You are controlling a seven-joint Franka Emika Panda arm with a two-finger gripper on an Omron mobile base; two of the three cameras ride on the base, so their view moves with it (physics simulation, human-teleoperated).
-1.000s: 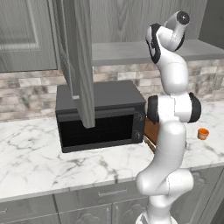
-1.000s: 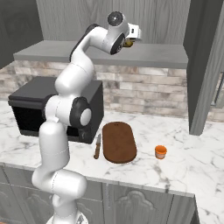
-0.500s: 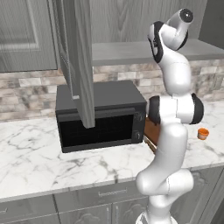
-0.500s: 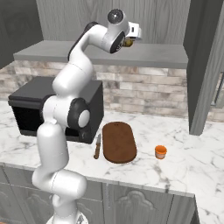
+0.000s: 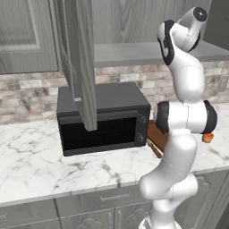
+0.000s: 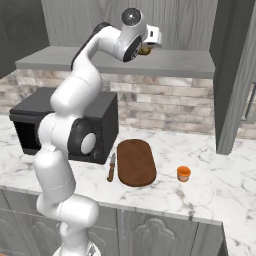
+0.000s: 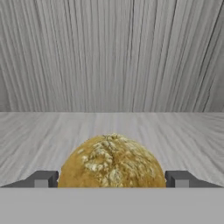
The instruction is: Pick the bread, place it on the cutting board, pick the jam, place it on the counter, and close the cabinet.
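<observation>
Layout: open cabinet shelf above counter.

The bread (image 7: 112,161) sat on the shelf (image 6: 175,62) inside the cabinet (image 5: 82,62), between the gripper (image 7: 112,179) fingertips (image 7: 43,179). Below, on the counter (image 6: 225,190), the cutting board (image 6: 136,162) lay just right of the microwave (image 6: 65,125) in the right base view, a knife (image 6: 111,168) beside its left edge. The jam (image 6: 183,173) stood on the counter right of the board, apart from it.

shelf (image 7: 183,131): bare either side of the bread (image 7: 112,162), back wall close behind
lower middle, right base view: cutting board (image 6: 136,162) top bare
right edge: open cabinet door (image 6: 231,75) hangs over counter (image 6: 220,175), jam (image 6: 184,173) near
</observation>
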